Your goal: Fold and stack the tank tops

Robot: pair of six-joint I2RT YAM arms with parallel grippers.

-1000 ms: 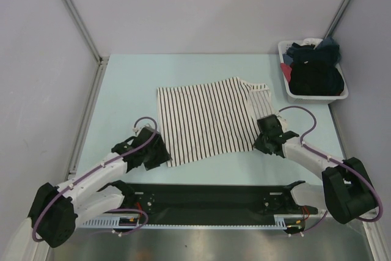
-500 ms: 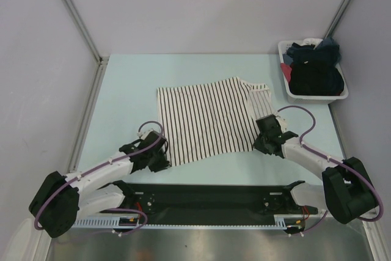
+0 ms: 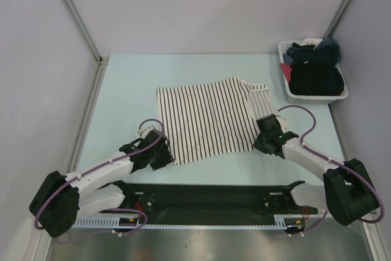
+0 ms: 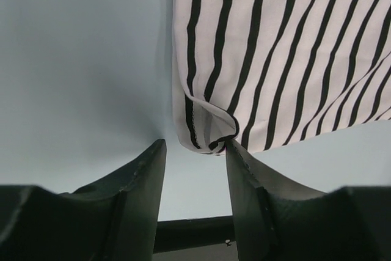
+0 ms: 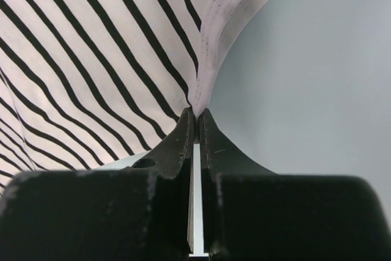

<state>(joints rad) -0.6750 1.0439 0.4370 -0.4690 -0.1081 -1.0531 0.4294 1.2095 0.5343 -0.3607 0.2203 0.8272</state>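
The white tank top with thin black stripes (image 3: 208, 117) lies spread flat in the middle of the table. My left gripper (image 3: 162, 154) is at its near left corner. In the left wrist view that gripper (image 4: 194, 143) stands open, and the curled corner of the striped top (image 4: 275, 59) lies just ahead of the fingertips, touching the right one. My right gripper (image 3: 260, 136) is at the top's near right edge. In the right wrist view it (image 5: 197, 112) is shut on the white hem of the striped top (image 5: 91, 59). I cannot pick out a black tank top.
A white tray (image 3: 286, 91) at the back right holds a heap of dark clothes (image 3: 314, 74). The pale blue table (image 3: 122, 90) is bounded by grey walls at the left, back and right. A black rail (image 3: 214, 197) runs along the near edge between the arm bases.
My left gripper shifted slightly right toward the striped top's near left corner, narrowed its jaws and is still closing them. The corner still lies on the table. The right arm has not moved.
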